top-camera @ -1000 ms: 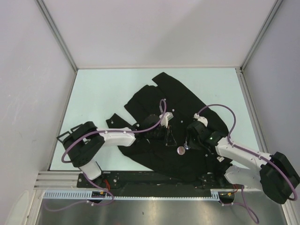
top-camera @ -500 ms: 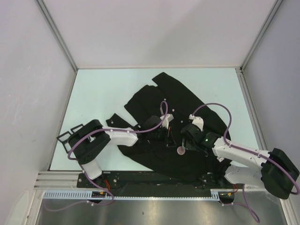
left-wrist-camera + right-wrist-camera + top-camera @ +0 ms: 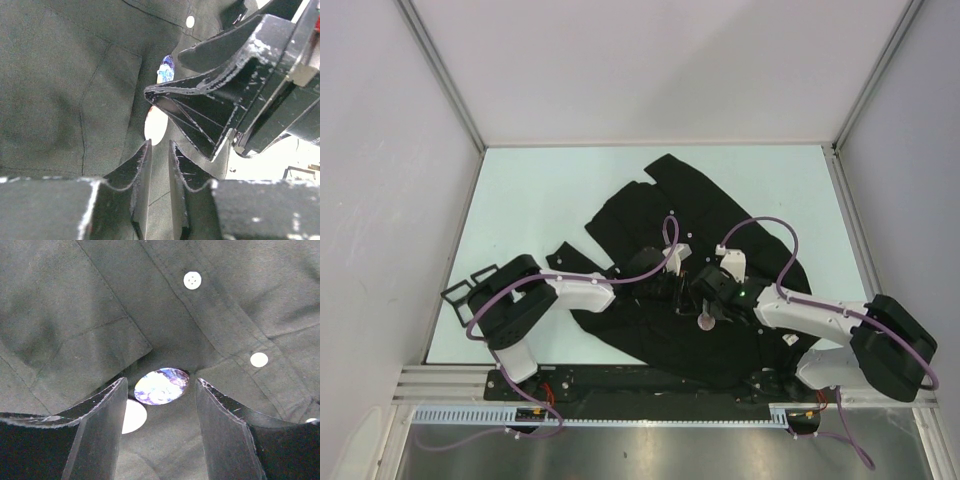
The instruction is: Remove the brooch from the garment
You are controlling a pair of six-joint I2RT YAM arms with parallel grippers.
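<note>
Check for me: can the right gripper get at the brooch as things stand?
Probably yes. The right gripper is open, with the brooch uncovered on the garment between its fingers and nothing in the way. The left gripper sits close beside, so room is tight.

We see a black shirt (image 3: 665,200) (closer to a dark grey-green in the wrist views) with plain white buttons (image 3: 192,280). The oval brooch (image 3: 161,385) swirls blue, violet and white. The disc (image 3: 134,416) is flat white. The table (image 3: 540,190) is pale mint, and the cables (image 3: 760,221) are purple.
</note>
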